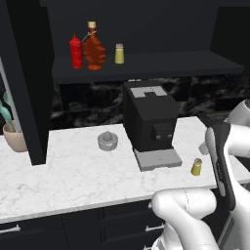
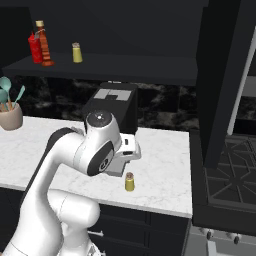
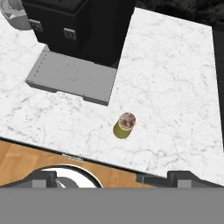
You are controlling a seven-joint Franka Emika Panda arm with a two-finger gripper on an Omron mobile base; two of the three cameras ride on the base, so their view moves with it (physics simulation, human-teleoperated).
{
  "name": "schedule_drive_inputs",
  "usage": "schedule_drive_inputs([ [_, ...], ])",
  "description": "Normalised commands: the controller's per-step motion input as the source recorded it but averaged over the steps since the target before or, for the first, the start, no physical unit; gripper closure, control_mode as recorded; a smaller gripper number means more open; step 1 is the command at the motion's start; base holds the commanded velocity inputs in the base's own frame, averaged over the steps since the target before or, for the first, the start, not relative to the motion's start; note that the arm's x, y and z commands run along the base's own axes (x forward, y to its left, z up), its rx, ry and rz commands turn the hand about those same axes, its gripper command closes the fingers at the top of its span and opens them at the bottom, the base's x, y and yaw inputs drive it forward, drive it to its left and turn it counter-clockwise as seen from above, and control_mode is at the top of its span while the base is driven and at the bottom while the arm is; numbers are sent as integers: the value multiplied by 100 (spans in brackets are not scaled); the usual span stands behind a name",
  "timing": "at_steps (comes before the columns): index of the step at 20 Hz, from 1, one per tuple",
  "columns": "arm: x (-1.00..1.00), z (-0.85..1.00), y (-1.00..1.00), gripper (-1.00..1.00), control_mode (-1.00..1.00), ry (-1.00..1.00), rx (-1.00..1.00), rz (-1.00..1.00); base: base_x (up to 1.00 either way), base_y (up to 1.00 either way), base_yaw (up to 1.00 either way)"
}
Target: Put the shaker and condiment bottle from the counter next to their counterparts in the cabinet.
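The shaker (image 3: pixel 124 125) stands upright on the white marble counter (image 3: pixel 175 87), right of the coffee machine's tray, near the front edge; it is also in both base views (image 1: pixel 197 167) (image 2: pixel 129 182). My gripper (image 3: pixel 116 178) hovers above it and a little toward the counter's front, open, with nothing between its fingers. The condiment bottle (image 1: pixel 93 50) (image 2: pixel 44 45) stands on the shelf of the black cabinet (image 1: pixel 156 66), touching or nearly touching the red squeeze bottle (image 1: pixel 76 52) (image 2: pixel 35 48). The other small yellow shaker (image 1: pixel 119 53) (image 2: pixel 76 52) stands just right of them.
A black coffee machine (image 1: pixel 149 119) (image 3: pixel 83 26) sits mid-counter with a grey drip tray (image 3: pixel 70 78). A grey juicer (image 1: pixel 107 140) lies to its left, and a utensil crock (image 1: pixel 14 137) at the far left. A stove (image 2: pixel 225 172) adjoins the counter's right end.
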Motion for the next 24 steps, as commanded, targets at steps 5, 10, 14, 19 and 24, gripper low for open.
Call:
schedule_drive_inputs([
  [5,12,-15,-13,-100,-100,3,-2,0,0,0,0],
  [10,14,-19,-1,-100,-100,0,-3,0,0,0,0],
  [14,25,-37,1,-100,-100,-1,-7,0,0,0,0],
  [19,21,-33,0,-100,-100,-1,-4,0,0,0,0],
  [24,18,-30,0,-100,-100,0,-1,0,0,0,0],
])
